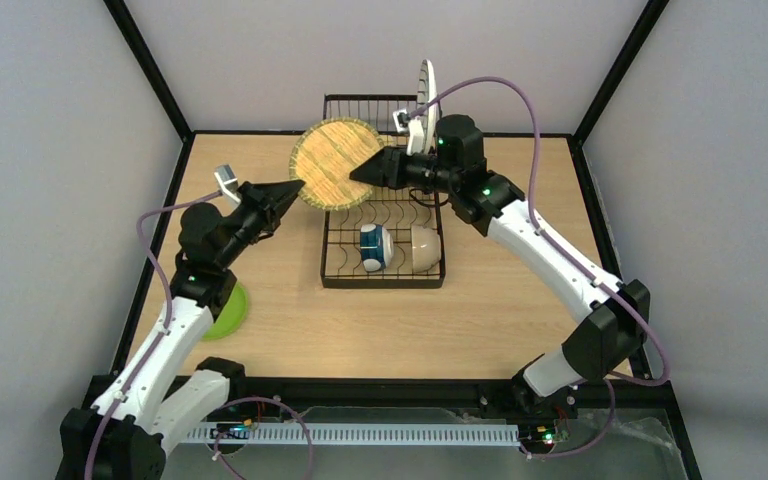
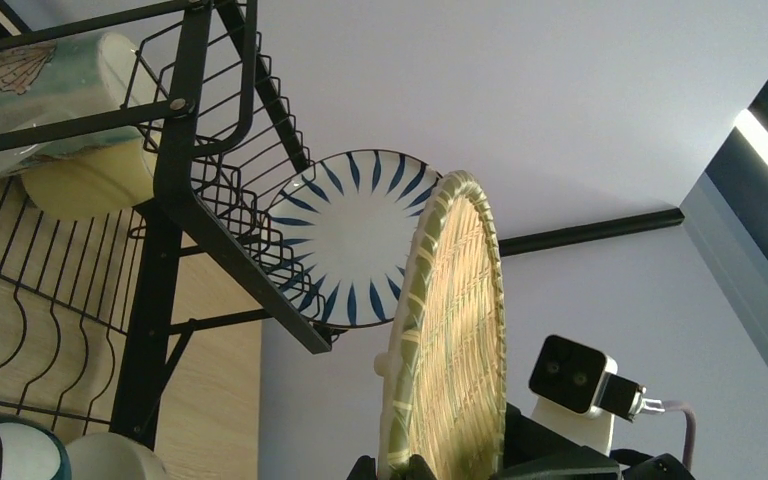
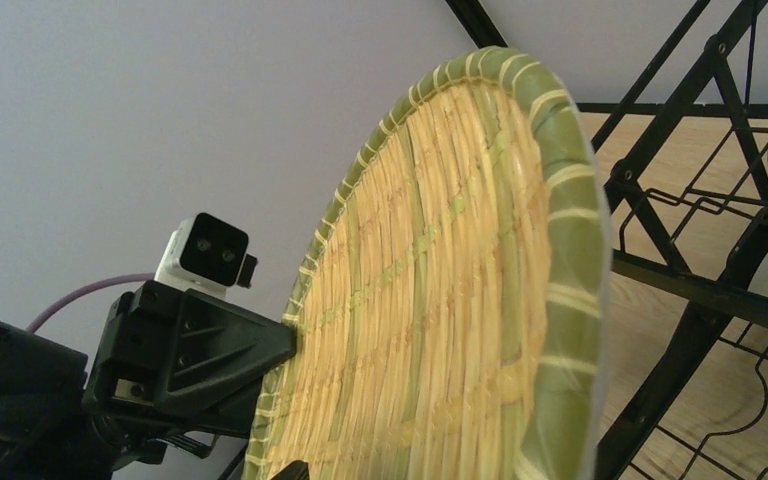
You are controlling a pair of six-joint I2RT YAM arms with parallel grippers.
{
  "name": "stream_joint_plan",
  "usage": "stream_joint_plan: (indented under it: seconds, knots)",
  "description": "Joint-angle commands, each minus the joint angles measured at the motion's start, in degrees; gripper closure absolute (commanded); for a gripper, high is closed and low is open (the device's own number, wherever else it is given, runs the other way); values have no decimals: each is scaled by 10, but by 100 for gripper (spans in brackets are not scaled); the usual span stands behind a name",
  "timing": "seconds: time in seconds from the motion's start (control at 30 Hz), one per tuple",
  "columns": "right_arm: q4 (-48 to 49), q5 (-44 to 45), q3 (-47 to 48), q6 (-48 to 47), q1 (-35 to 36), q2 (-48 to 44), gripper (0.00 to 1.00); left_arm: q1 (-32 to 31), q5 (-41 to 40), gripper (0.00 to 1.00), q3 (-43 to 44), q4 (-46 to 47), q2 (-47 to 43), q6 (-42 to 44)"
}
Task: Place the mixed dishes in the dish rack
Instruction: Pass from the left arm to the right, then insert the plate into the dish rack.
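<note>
The yellow woven plate is held nearly flat above the left rear corner of the black dish rack. My left gripper is shut on its left rim; in the left wrist view both fingertips pinch the rim of the woven plate. My right gripper is at the opposite rim, jaws wide, with one fingertip showing against the plate's face. The striped plate stands upright in the raised basket. A blue-white bowl and a white bowl lie in the rack's front.
A lime-green plate lies on the table under my left forearm. A shell-patterned mug and a yellow mug sit in the raised basket. Black frame posts and grey walls close in the table.
</note>
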Motion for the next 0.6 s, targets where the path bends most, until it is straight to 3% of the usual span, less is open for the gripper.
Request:
stream_joint_plan:
  seconds: [0.0,0.07,0.17,0.27,0.43,0.5,0.57]
  knots:
    - [34,-7,1,7,4,9,24,-7,32,98,29,28,8,11]
    - [34,-4,5,5,4,13,37,-7,39,98,32,28,18,13]
    - [29,5,14,3,4,19,75,-7,47,98,36,26,28,14]
    - [25,16,19,2,4,19,96,-7,54,98,46,6,36,22]
    - [16,29,25,2,4,18,100,-6,49,96,61,-60,37,45]
    - [9,33,32,1,4,17,100,-6,46,86,60,-71,34,46]
    - [3,37,41,-1,4,15,100,-6,43,69,63,-82,31,50]
